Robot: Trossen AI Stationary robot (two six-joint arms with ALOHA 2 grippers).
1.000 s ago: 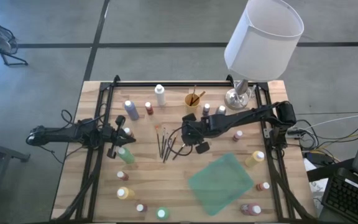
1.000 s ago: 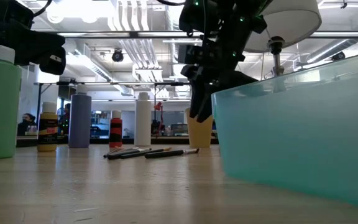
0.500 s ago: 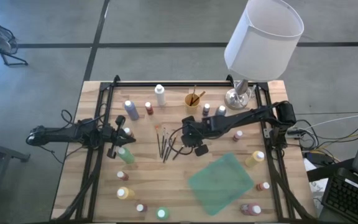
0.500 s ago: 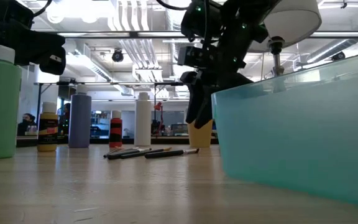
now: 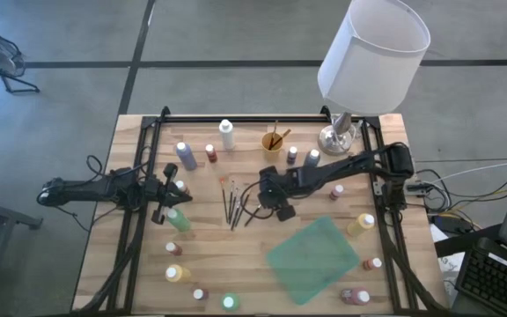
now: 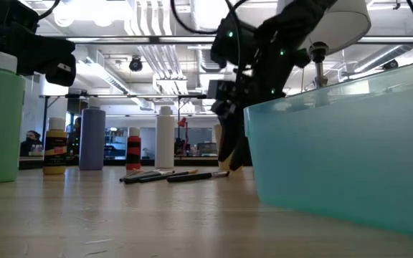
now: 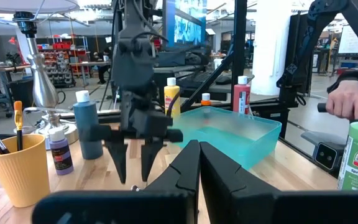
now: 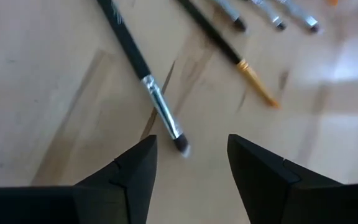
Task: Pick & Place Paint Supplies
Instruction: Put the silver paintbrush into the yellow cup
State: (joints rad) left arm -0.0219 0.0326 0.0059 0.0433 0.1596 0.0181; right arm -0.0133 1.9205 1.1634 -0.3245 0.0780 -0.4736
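Several thin dark-handled brushes (image 5: 236, 204) lie side by side on the wooden table (image 5: 209, 255), left of its middle. My right gripper (image 5: 259, 197) hangs open just above their right-hand ends, slanting down. In the right wrist view the nearest brush (image 8: 143, 74) lies flat, and its bristle tip (image 8: 182, 147) shows between the open fingers (image 8: 135, 165), untouched. Small paint bottles stand around the table, among them a green one (image 5: 179, 220) and a yellow one (image 5: 360, 224). My left gripper (image 5: 159, 188) waits shut at the table's left side.
A teal tray (image 5: 313, 258) lies at the near right. A yellow cup (image 5: 274, 141) with brushes stands behind the right gripper, next to a blue bottle (image 5: 312, 158) and a purple one (image 5: 292, 156). A white-shaded lamp (image 5: 372, 53) rises at the far right.
My right gripper has come down toward the right-hand ends of the brushes, tipping a little steeper. The brushes lie where they were.
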